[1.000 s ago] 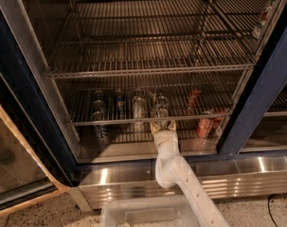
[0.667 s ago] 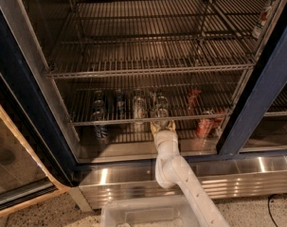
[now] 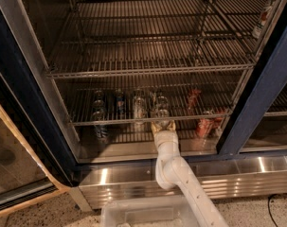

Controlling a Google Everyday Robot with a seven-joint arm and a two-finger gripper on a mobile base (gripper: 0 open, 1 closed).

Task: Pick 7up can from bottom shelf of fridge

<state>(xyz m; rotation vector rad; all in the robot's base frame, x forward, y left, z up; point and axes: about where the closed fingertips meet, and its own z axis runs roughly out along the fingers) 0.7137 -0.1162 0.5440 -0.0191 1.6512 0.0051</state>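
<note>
Silvery 7up can (image 3: 161, 109) just beyond gripper (image 3: 163, 126), close, inside fridge (image 3: 259, 100).

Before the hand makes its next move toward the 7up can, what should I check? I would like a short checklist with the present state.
1. Fridge door open: ok.
2. Hand at front edge of bottom shelf, facing the 7up can: ok.
3. 7up can upright: ok.
4. Room beside the neighbouring can: not ok, it stands close.
5. Grip on the can: cannot tell.
</note>
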